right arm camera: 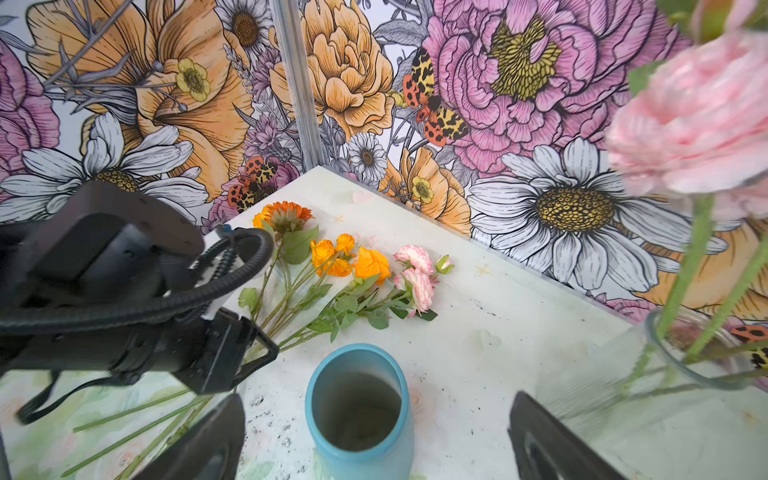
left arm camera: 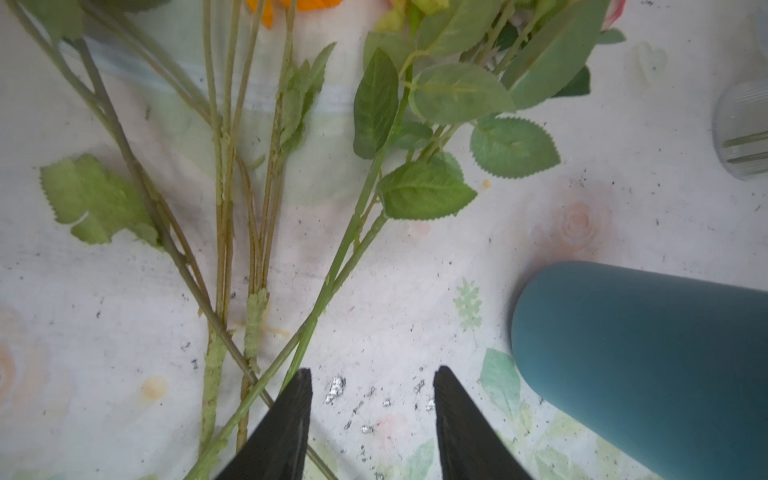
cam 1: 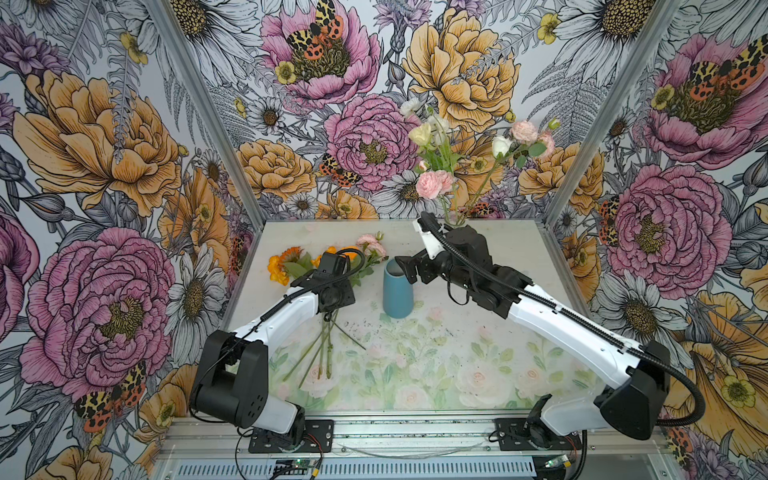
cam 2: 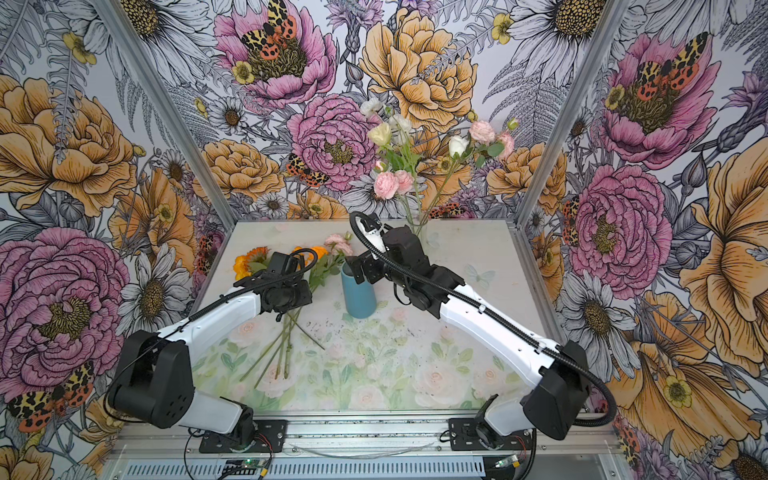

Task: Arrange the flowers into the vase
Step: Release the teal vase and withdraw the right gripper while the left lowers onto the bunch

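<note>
Loose flowers (cam 1: 279,264) with orange and pink blooms lie on the table at the back left, their stems (cam 1: 324,349) fanning toward the front. An empty blue vase (cam 1: 398,291) stands upright mid-table. My left gripper (left arm camera: 374,370) hangs low over the stems (left arm camera: 224,208). Its jaws are apart with only bare table between them, and two stems cross beside one finger (left arm camera: 291,415). My right gripper (right arm camera: 376,399) hovers wide open just above the blue vase's mouth (right arm camera: 359,411). In both top views it (cam 2: 361,270) sits at the rim.
A clear glass vase (cam 1: 455,218) at the back right holds several pink and cream flowers (cam 1: 432,183), close behind my right wrist. Wallpapered walls close in the table (cam 1: 478,374) on three sides. The blue vase (left arm camera: 644,365) stands just beside my left gripper.
</note>
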Controlling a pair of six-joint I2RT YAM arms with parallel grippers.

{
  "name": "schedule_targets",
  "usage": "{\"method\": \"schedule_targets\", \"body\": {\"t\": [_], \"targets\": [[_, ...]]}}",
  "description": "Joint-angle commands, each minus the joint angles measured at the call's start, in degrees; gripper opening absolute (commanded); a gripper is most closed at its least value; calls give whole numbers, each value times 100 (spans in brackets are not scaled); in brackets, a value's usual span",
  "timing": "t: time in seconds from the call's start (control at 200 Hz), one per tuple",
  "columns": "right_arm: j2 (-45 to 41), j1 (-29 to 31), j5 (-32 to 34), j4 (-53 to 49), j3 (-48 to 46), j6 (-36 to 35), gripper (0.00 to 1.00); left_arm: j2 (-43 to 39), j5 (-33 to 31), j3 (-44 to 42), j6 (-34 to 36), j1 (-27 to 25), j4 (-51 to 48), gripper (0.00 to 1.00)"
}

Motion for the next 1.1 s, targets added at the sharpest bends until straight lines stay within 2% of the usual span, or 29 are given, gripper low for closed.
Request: {"method": "schedule_targets", "body": {"t": [0.0,0.14,0.235,0.435,0.901,1.031,1.091], "targets": [[-502,-25,-817,-594,-470,454,100,433,-80,367,468,175,-103,42],[-1106,244,-1480,-728,-1186,473,99,848,143,622,635,294,-103,35],[-1272,515,-1450,-754,-1461,598,100,1114,246,784,696,355,-123,31],[-1092,1034,-1157,-732,-1574,678,100,1416,239,955,762,381,-129,31],[-909,1048,-961,-670,-1582,641,100,1713,129,1056,904,447,-120,27],[-872,1047,-969,-661,-1591,671,100,1731,164,1110,949,453,-114,22],[-874,1046,-954,-663,-1591,675,99,2001,208,1148,970,458,-112,21]]}}
